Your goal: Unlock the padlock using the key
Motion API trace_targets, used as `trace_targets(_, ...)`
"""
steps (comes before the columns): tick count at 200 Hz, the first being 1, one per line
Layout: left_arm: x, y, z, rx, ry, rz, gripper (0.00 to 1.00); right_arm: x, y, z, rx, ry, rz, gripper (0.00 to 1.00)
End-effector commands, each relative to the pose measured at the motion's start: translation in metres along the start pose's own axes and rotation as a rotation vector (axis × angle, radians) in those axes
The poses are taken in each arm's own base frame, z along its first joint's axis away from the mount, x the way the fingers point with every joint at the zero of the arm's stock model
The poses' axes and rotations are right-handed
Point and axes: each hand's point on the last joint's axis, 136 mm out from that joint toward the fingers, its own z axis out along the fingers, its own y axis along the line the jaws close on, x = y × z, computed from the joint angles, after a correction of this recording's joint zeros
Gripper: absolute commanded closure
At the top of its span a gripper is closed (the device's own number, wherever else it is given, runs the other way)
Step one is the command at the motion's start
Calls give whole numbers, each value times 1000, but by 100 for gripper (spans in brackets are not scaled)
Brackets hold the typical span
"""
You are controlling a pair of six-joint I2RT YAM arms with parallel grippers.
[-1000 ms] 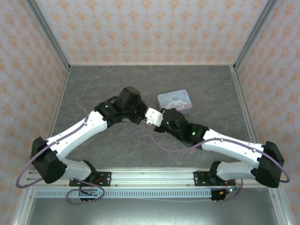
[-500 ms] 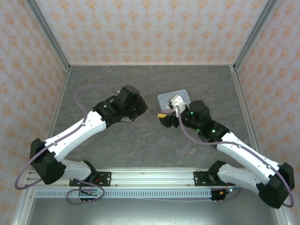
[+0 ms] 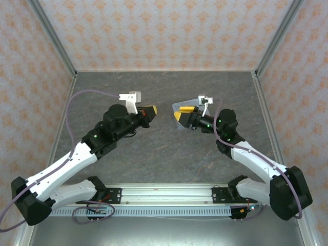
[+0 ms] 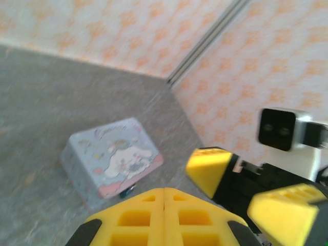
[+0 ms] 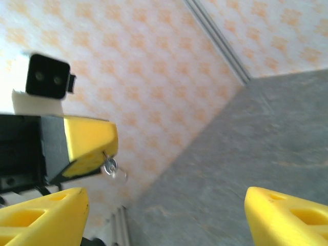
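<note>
My left gripper (image 3: 152,109) is shut, its yellow pads pressed together (image 4: 164,192). In the right wrist view a small silvery pin with a ring (image 5: 109,166) pokes out from the left gripper's fingertips (image 5: 105,146). I cannot tell whether it belongs to the padlock, whose body is hidden. A tiny teal-blue speck (image 4: 126,192), apparently the key's head, sticks out from the left gripper's fingertips, in front of the tin. My right gripper (image 3: 178,115) stands wide open and empty (image 5: 164,200), facing the left gripper across a short gap.
A pale blue cartoon-printed tin (image 4: 113,159) lies flat on the grey table (image 3: 154,87), partly under my right gripper (image 4: 210,169). Patterned walls with metal corner posts (image 3: 56,46) enclose the table on three sides.
My right gripper has opened and drawn back to the right, away from the left gripper. Both wrists have lifted and turned level, and the left arm has pulled back a little.
</note>
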Motion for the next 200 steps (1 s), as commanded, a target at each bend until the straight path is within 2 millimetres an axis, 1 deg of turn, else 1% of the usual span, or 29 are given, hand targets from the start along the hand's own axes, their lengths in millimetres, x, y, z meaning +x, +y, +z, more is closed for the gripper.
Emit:
trace_targets(1,-30,-35,-12,160,-145,100,100,-31,46,-2,-199,-100,0,22)
trace_targets(15,-32,-36,-12,168,-156,97,100,-29,50,4,-221,-84,17,22)
trace_targets(26,-31,-37,-11,177,-156,92,100,-28,60,7,-252,-76,10,23)
trace_targets(29,-31,-37,-10,180,-153,90,100,-24,56,11,-249,-62,22,23)
trace_targets(37,-30,-39,-9,188,-149,85,100,-20,60,16,-266,-47,24,24)
trace_targets(60,-29,-42,-8,208,-145,76,100,-16,66,26,-298,-24,30,29)
trace_targets(102,-29,-46,-8,221,-133,86,100,-9,77,43,-361,23,48,34)
trace_targets(124,-29,-47,-9,225,-130,92,100,-11,77,48,-369,25,56,38)
trace_targets(144,-27,-46,-8,222,-125,90,100,-10,79,49,-379,34,55,43)
trace_targets(171,-26,-43,-7,212,-125,88,100,-6,77,50,-377,50,64,51)
trace_targets(200,-26,-42,-7,209,-126,87,100,-2,76,51,-379,66,74,56)
